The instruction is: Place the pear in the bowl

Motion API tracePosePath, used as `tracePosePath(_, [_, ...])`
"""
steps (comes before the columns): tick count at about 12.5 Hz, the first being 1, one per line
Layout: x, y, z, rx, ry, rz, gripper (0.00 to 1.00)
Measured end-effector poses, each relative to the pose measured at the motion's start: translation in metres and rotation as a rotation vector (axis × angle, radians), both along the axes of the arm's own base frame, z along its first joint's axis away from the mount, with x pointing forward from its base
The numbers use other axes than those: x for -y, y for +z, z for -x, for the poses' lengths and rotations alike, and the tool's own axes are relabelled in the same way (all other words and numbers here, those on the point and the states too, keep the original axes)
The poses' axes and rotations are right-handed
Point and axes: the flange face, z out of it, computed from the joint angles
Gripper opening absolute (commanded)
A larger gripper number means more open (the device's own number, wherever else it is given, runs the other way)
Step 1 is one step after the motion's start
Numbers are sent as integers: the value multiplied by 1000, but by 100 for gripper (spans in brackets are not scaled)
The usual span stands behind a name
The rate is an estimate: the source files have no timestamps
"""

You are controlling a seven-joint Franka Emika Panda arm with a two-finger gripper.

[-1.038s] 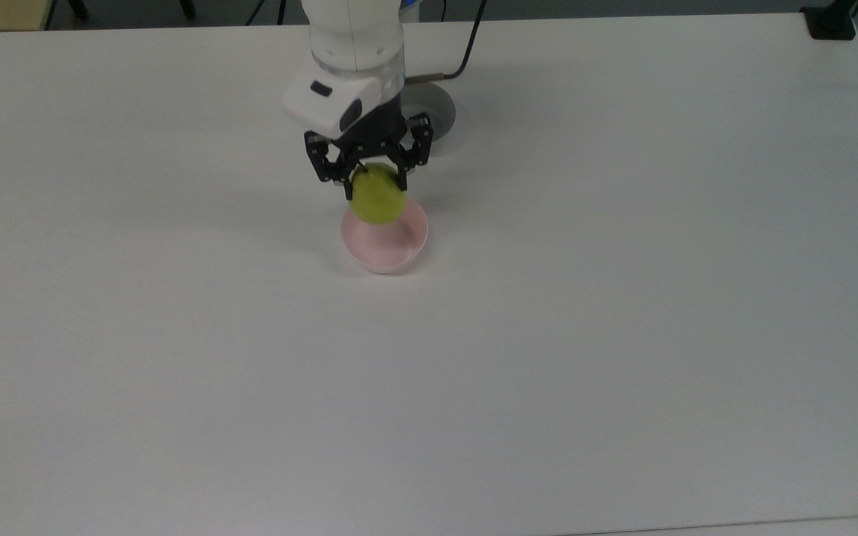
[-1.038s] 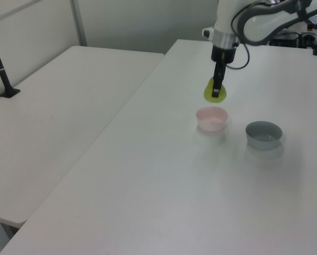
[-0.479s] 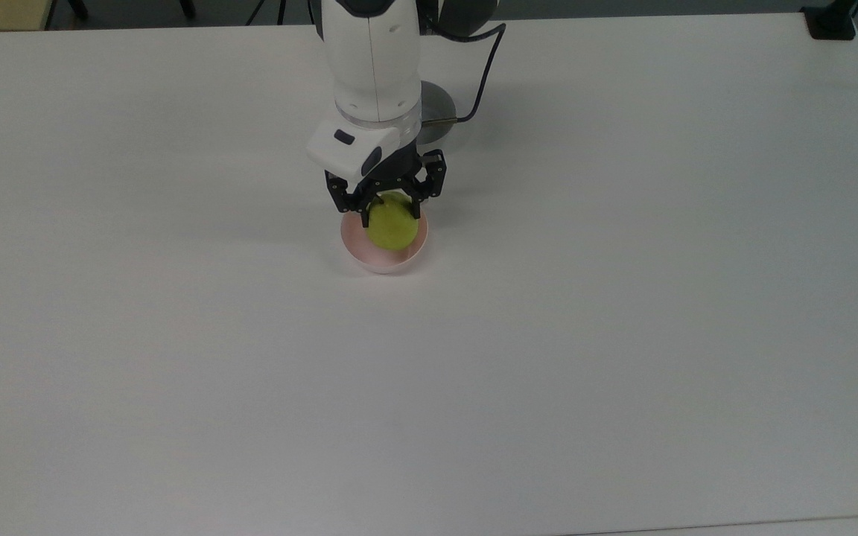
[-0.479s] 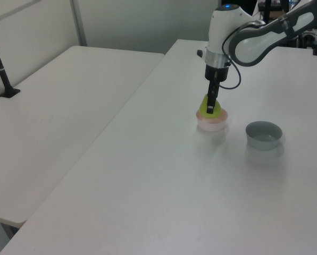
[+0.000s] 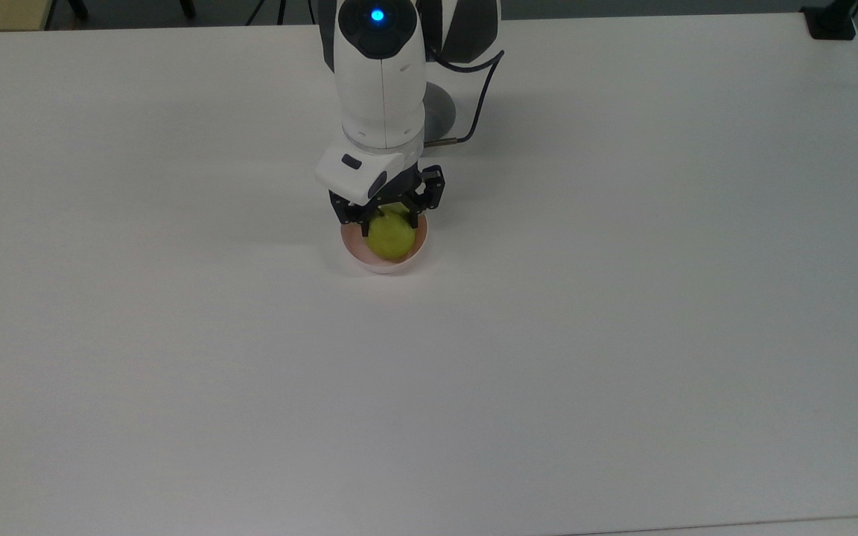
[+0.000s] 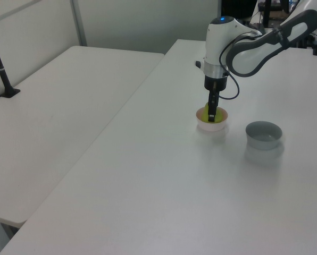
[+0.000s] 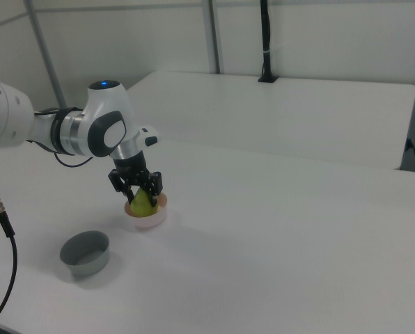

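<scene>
The yellow-green pear (image 5: 392,240) sits low inside the pale pink bowl (image 5: 384,266), near the middle of the white table. My gripper (image 5: 388,221) hangs straight down over the bowl, shut on the pear's upper part, with black fingers on either side of the fruit. In the left view the pear (image 6: 206,112) peeks out behind a finger, down inside the bowl (image 6: 211,126). The right view shows the pear (image 7: 143,204) held between the fingers, its lower part below the bowl's rim (image 7: 150,223).
A grey bowl (image 6: 263,135) stands beside the pink one, also seen as the grey bowl (image 7: 85,252) at the right view's lower left. The arm's cable (image 5: 477,104) trails behind the wrist. A second white table (image 6: 57,106) adjoins this one.
The arm came toward the pink bowl and went down. The pear, held above the bowl's far rim a second ago, now sits down inside it, still gripped.
</scene>
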Motion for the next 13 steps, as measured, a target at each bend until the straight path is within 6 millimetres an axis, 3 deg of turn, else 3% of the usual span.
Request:
tracePosePath(6, [10, 14, -4, 26, -31, -1, 100])
tracePosePath(10, [20, 66, 1, 26, -58, 3, 100])
tracePosePath(13, [35, 122, 9, -4, -85, 13, 100])
